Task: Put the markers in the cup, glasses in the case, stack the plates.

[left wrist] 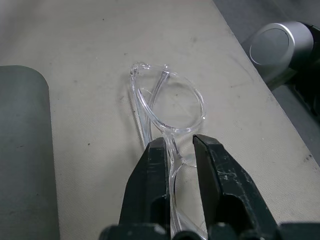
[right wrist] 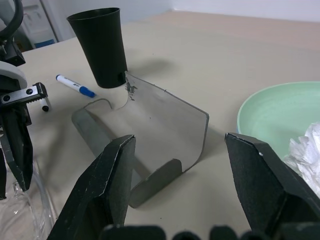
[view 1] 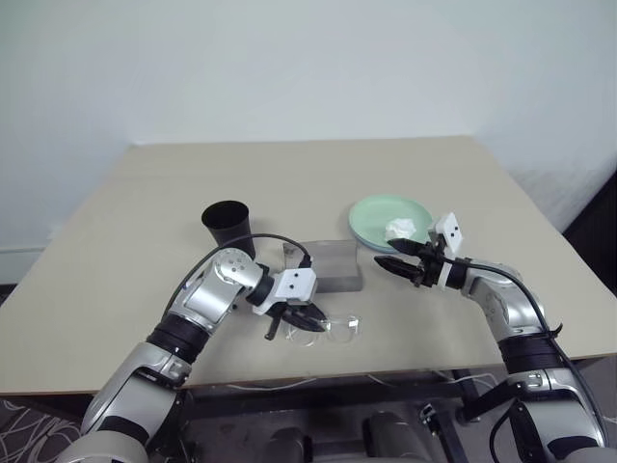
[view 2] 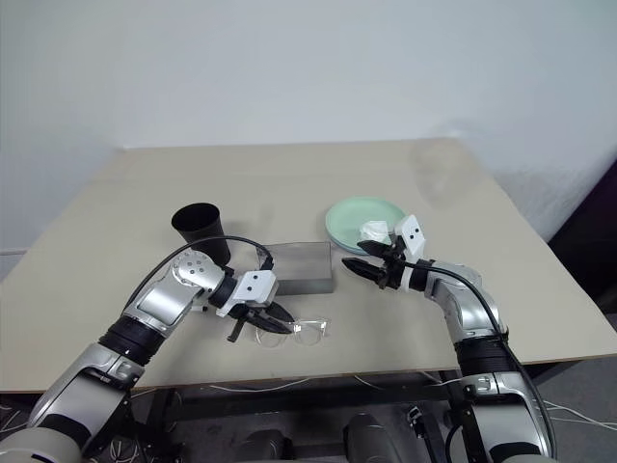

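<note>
— While the left claw [left wrist: 181,150] straddles the glasses [left wrist: 167,112] at the bridge, where do they lie?
— On the worktop [view 1: 116,260], just beside the grey case [view 1: 333,265].
— And the right claw [view 1: 400,268]?
— Spread, empty, between the case and the green plate [view 1: 371,214] holding a tissue [view 1: 400,230]. The cup [view 1: 228,226] stands behind.

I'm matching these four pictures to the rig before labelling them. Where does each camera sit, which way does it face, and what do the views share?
Left eye and right eye views: on the head, looking forward and down over the table; both arms show, left gripper on the glasses, right gripper open.
Left wrist view: on the left wrist, looking along its fingers parted around the glasses' frame.
Right wrist view: on the right wrist, looking between open fingers at the case, the cup, a blue-capped marker and the green plate.
Shared: glasses and case.
</note>
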Available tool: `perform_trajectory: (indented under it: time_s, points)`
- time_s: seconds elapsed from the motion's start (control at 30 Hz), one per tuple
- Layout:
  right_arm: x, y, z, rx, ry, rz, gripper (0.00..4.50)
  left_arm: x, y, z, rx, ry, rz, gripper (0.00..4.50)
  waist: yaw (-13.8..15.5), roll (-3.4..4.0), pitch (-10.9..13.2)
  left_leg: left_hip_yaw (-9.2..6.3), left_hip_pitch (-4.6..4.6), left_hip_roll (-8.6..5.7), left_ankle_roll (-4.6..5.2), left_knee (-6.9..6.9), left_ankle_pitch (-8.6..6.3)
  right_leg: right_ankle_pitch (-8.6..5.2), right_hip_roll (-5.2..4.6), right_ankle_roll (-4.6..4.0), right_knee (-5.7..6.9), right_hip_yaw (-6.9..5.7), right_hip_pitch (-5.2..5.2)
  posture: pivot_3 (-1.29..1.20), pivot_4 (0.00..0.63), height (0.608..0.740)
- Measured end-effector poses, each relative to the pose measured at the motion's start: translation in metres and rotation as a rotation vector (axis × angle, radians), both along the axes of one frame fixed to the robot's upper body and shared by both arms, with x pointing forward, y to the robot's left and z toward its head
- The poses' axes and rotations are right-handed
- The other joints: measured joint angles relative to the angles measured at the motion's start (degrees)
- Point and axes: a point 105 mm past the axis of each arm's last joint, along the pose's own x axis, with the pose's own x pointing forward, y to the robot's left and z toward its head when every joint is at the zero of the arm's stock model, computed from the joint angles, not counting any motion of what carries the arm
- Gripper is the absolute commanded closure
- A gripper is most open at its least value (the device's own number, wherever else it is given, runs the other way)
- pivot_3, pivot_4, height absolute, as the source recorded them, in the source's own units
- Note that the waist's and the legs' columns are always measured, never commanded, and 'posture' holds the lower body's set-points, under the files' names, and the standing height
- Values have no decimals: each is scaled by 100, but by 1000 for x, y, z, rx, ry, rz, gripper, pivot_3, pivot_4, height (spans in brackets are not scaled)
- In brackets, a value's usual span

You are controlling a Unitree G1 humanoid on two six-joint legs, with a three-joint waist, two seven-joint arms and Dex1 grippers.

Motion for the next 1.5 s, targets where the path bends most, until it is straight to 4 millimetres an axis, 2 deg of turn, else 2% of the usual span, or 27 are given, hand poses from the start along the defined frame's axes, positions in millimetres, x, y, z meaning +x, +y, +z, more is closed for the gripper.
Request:
perform_trajectory:
  time_s: [0.37,0.53,0.67,0.73,0.87,0.93,1.13,1.33,1.5]
  points:
    - [1,-1,0,-1,-5,-13,1385,0,1,9,-44,36,16,4484,0,0,0,0,0,0,0,1,0,0,0,0,2,1,-1,0,0,737]
    - [3,-2,-2,-3,1,-23,1385,8,-1,36,-167,35,62,4484,0,-3,2,-1,-2,0,0,2,0,0,0,0,2,0,-1,0,0,737]
    - [9,-4,1,-6,-12,-44,1385,35,-2,83,-242,-140,95,4484,1,-6,3,-3,-1,-1,0,10,0,1,0,1,1,-2,3,0,0,737]
    - [12,-5,0,-11,-16,-60,1385,52,1,95,-230,-261,135,4484,2,-5,2,-3,1,-3,0,9,0,1,-1,1,0,-1,6,0,0,737]
    - [16,-9,-3,-23,-12,-89,1385,86,16,78,-99,-430,252,4484,2,-4,2,-3,1,-4,0,8,0,2,0,2,2,-1,3,0,0,737]
    - [17,-9,-2,-23,-18,-89,1385,92,17,67,-58,-466,262,4484,5,-4,2,-4,-3,-4,0,7,0,2,0,3,0,0,2,0,0,737]
    - [19,-9,1,-21,-34,-101,1385,101,11,34,41,-528,240,4484,38,-6,2,-4,-9,-8,1,8,0,9,-1,15,-4,1,1,0,0,737]
    - [19,-10,-1,-21,-32,-115,1385,101,4,20,71,-529,216,4484,37,-7,2,-4,-8,-8,1,9,0,10,-1,16,-3,1,2,0,0,737]
    - [17,-12,-5,-23,-20,-126,1385,98,-2,17,63,-492,189,4484,36,-7,1,-3,-8,-8,1,10,0,10,-1,17,-2,2,3,0,0,737]
